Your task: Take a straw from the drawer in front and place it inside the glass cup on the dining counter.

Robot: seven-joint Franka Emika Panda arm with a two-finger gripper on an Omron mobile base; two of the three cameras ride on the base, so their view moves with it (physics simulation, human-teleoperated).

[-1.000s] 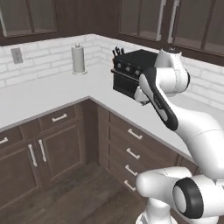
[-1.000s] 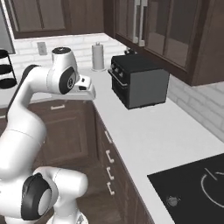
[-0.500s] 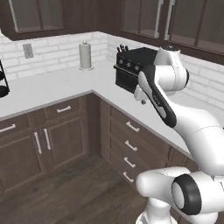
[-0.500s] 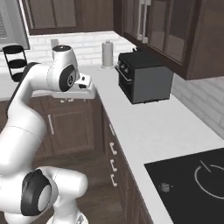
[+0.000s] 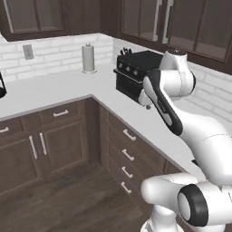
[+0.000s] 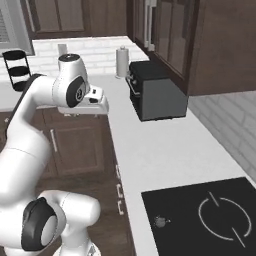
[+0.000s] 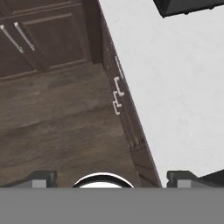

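The drawers (image 5: 128,154) are seen as a closed stack of dark fronts with short silver handles under the white worktop (image 5: 149,122), below the arm. The gripper (image 7: 109,178) is held high over the worktop's edge, pointed down at the wooden floor (image 7: 57,131); its fingertips (image 7: 41,178) are spread wide and nothing is held between them. The arm is folded at the elbow, with the hand carried level. A black toaster oven (image 6: 155,92) is set just beyond, near a paper towel roll (image 5: 88,58).
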